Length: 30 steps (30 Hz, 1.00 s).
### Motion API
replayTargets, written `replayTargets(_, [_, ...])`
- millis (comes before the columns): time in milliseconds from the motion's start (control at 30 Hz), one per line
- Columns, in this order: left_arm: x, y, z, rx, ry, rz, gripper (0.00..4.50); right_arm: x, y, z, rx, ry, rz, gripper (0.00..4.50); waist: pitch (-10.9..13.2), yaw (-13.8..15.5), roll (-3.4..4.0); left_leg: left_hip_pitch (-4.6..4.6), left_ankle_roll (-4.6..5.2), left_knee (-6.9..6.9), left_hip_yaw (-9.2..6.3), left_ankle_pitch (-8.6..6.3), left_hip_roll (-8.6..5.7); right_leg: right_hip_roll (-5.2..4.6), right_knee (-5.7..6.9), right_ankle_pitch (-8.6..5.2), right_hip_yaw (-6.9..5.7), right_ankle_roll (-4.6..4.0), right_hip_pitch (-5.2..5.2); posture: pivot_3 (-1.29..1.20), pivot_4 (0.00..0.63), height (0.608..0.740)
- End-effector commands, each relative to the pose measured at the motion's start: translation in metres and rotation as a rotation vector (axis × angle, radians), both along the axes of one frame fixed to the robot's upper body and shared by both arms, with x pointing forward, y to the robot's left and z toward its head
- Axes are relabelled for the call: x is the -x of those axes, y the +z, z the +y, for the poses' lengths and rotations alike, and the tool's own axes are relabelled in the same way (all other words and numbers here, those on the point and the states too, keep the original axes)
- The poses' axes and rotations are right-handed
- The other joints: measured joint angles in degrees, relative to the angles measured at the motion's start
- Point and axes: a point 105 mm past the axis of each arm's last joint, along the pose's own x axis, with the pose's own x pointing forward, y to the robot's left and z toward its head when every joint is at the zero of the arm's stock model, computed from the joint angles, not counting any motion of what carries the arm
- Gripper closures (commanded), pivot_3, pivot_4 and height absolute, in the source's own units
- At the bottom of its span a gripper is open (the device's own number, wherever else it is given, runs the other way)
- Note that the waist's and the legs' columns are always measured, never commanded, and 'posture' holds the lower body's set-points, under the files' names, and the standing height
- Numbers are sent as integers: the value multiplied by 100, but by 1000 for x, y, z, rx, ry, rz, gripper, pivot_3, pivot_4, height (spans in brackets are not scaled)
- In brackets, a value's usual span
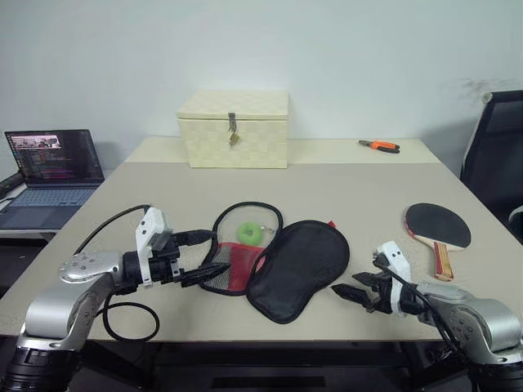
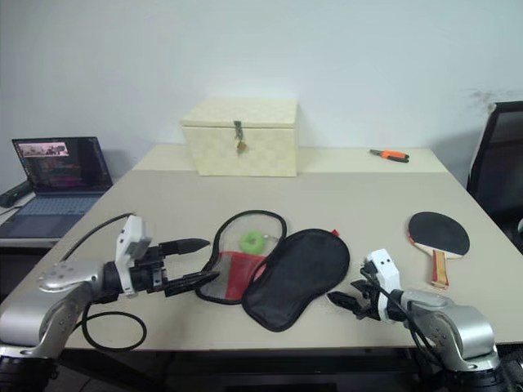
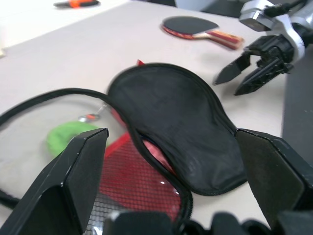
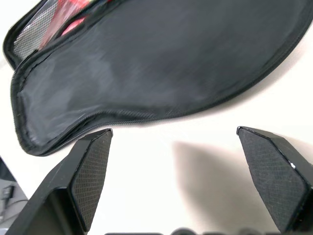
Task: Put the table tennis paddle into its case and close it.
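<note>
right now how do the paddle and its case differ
The table tennis paddle lies apart near the table's right edge; the case lies in the middle between the grippers. The paddle is a rigid bat with a wooden handle; the case is soft fabric, unzipped and spread open. Both share a rounded paddle outline and black with red.

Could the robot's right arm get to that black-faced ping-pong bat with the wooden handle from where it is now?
Probably yes. The black-faced table tennis paddle with red rim and wooden handle lies flat on bare beige table, with nothing between it and the open right gripper. The open black fabric case lies to the other side.
</note>
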Motion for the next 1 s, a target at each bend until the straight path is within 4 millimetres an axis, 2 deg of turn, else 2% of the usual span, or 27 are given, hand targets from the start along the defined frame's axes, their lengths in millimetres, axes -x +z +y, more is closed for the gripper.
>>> replayTargets(33, [-4, 12, 0, -22, -12, -49, 0, -2, 2, 19, -24, 25, -8, 31, 0, -1, -1, 1, 0, 1, 0, 0, 0, 4, 0, 0, -1, -1, 1, 0, 150, 740])
replayTargets(100, [-6, 12, 0, -28, -15, -52, 0, -5, 2, 25, -42, 21, -4, 31, 0, -11, -1, 3, 0, 1, 1, 0, 1, 7, 0, 1, 1, -2, 1, 0, 150, 740])
replayTargets(267, [-5, 12, -2, -28, -13, -57, 0, -19, 4, 54, -121, 17, 16, 31, -1, -44, -2, 1, 0, -2, 2, 0, 4, 10, 0, 2, 3, -5, -3, 0, 150, 740])
replayTargets(533, [-2, 16, 0, -40, -2, -66, 0, -31, 9, 72, -114, 46, 2, 31, -2, -53, -3, 3, 0, -1, 2, 0, 8, 10, 2, 3, 3, -7, -3, 0, 150, 740])
replayTargets(633, [-2, 17, 2, -48, 8, -72, 0, -37, 12, 71, -138, 15, 5, 596, -2, -55, -3, 2, 0, -2, 2, 0, 9, 11, 2, 3, 3, -7, -4, 0, 150, 740])
replayTargets(767, [-2, 17, 1, -41, 10, -77, 0, -50, 16, 67, -121, 1, 1, 2001, -1, -53, -2, -4, 0, -4, 3, 0, 12, 9, 2, 6, 3, -13, -10, 0, 150, 740])
replayTargets(1000, [0, 17, -2, -28, 15, -81, 0, -89, 40, 52, -97, -1, -24, 4336, 0, -44, -1, -6, 0, -5, 9, 0, 4, 9, 2, 12, 3, -22, -15, 0, 150, 740])
